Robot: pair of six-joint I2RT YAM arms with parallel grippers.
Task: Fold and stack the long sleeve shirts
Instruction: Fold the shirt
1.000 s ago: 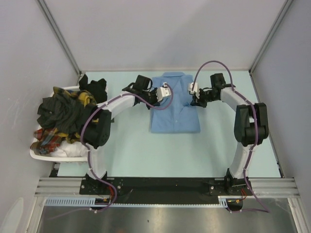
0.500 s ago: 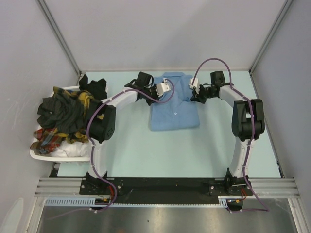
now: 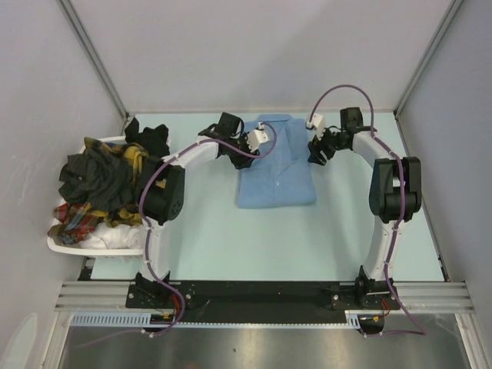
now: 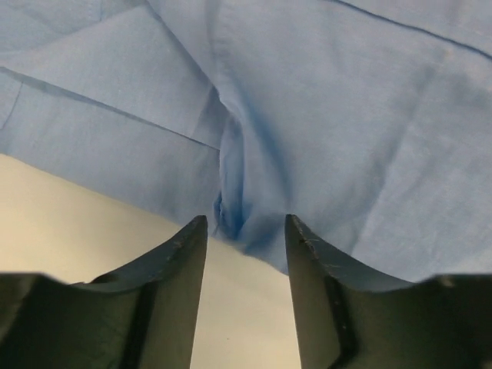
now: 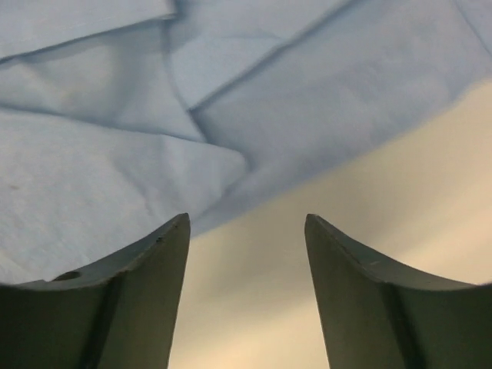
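Lying folded at the surface's far edge, the plain light blue buttoned shirt (image 3: 275,175) is flanked by the released left jaws and right jaws; dark and plaid shirts (image 3: 96,181) are left heaped, unfolded, in the white slatted plastic basket (image 3: 92,247) at the left edge.

Top view high, looking down, wrist views close on light blue shirt (image 3: 275,165) edges, common to all

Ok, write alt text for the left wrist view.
The left pincer stands open, its two dark jaws apart just short of a pinched ridge in the plain light blue cloth shirt, which fills the upper view. Pale tabletop shows below the shirt's edge.
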